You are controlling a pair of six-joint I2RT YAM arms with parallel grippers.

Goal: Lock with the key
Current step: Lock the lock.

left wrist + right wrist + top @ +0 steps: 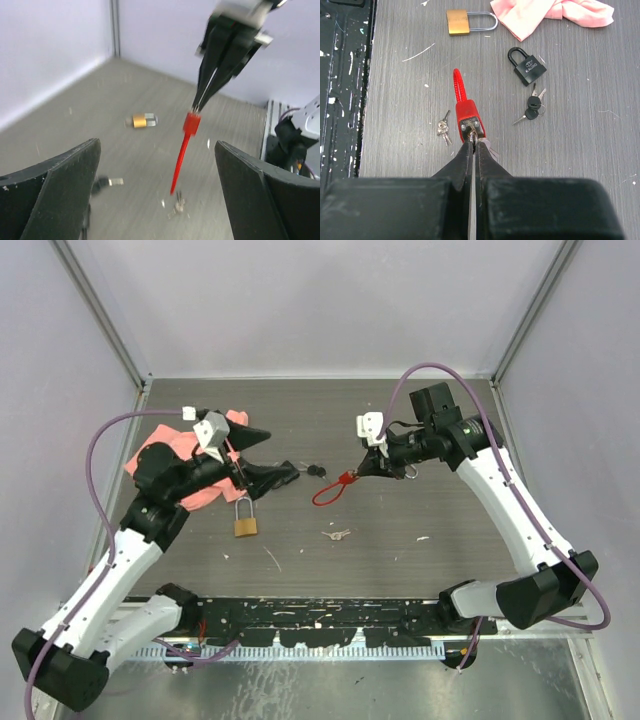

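Observation:
My right gripper (474, 141) is shut on a key pushed into the end of the red lock (469, 117). The lock's red cable (459, 87) slopes down toward the table. In the top view the right gripper (360, 468) holds the red lock (345, 480) at mid table. My left gripper (262, 456) is open and empty, to the left of the lock and facing it. In the left wrist view the red lock (190, 123) hangs from the right gripper's fingers (220, 60), ahead of my open left gripper (157, 165).
A brass padlock (245, 521) lies near the left arm. A black padlock (530, 67) and black-headed keys (532, 106) lie beside the red lock, and small silver keys (443, 129) on its other side. A pink cloth (180, 455) sits at the left.

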